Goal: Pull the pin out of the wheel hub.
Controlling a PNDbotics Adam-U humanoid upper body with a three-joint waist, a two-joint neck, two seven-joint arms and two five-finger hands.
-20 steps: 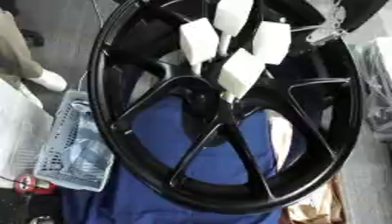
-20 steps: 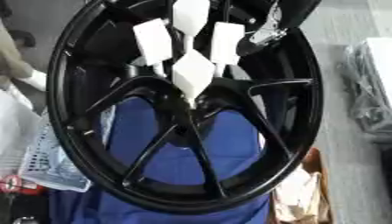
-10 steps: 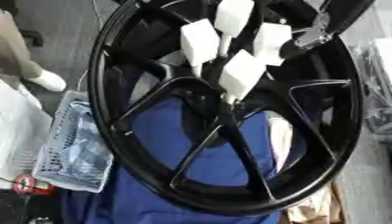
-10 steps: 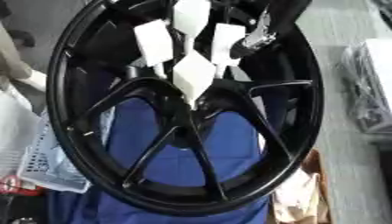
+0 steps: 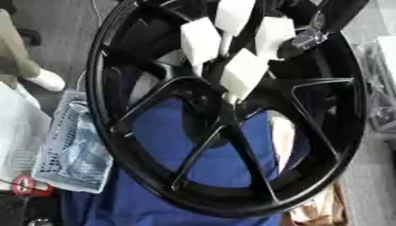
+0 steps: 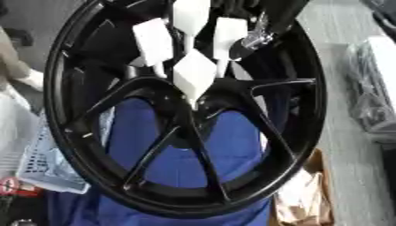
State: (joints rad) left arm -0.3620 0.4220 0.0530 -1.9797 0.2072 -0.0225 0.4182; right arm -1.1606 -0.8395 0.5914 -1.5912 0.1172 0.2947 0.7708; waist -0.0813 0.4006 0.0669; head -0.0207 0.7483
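Blue cloth (image 5: 193, 172) backs the black wheel hub (image 5: 232, 114); right hand (image 6: 259, 33) mostly cut off, fingers unreadable.

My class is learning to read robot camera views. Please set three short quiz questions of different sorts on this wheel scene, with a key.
1. True or false: the black wheel lies over a blue cloth.
2. How many white blocks stand near the hub? A two, B four, C six.
3. Fill in: a pale mesh ____ sits beside the wheel's left rim.

Key: 1 true; 2 B; 3 basket.
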